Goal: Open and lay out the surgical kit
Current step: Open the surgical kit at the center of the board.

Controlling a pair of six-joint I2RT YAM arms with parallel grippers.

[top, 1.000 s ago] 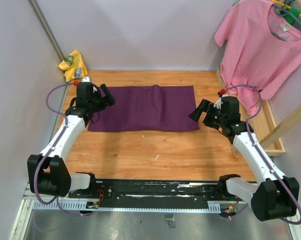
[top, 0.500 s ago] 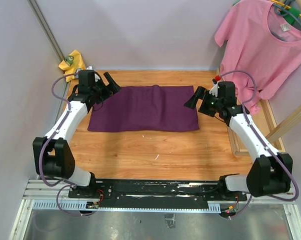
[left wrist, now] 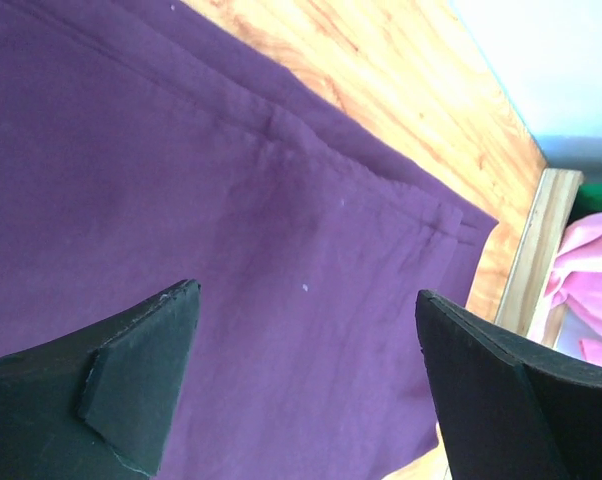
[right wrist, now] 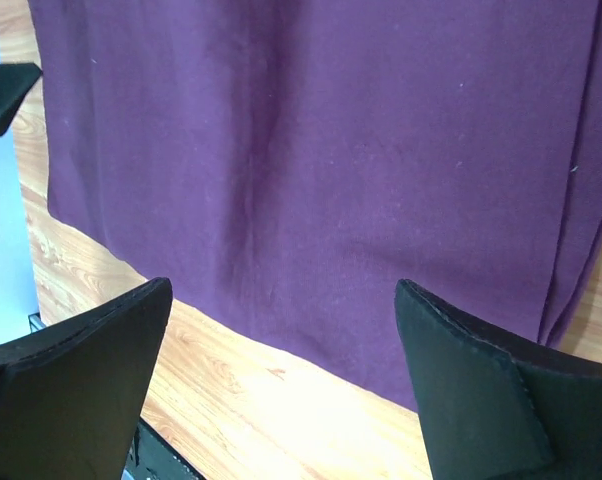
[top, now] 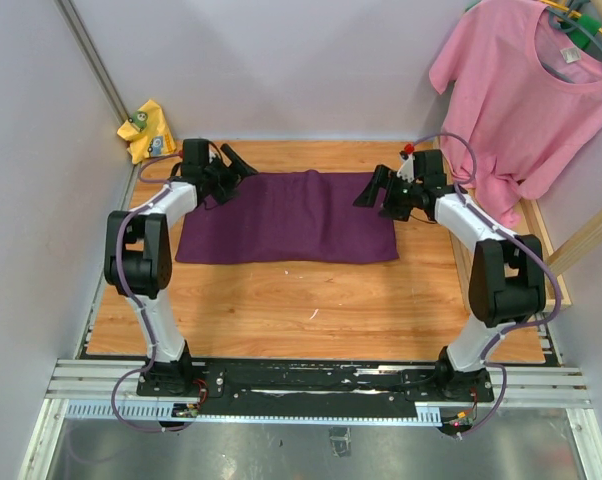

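The surgical kit shows only as its dark purple cloth wrap (top: 286, 215), lying folded and flat on the wooden table; its contents are hidden. My left gripper (top: 236, 165) hovers open at the wrap's far left corner. In the left wrist view the purple cloth (left wrist: 231, 200) fills the space under the open left gripper (left wrist: 303, 292), with nothing between the fingers. My right gripper (top: 371, 188) hangs open over the far right corner. The right wrist view has the wrap (right wrist: 311, 150) and its near edge below the open right gripper (right wrist: 283, 286).
A pink T-shirt (top: 526, 90) hangs at the right above a wooden frame (top: 541, 240). A yellow rag (top: 146, 128) sits in the far left corner. Walls close in the table at the back and left.
Both arms have stretched away from their bases, carrying the grippers from the wrap's side edges to its far corners. The cloth has not moved.
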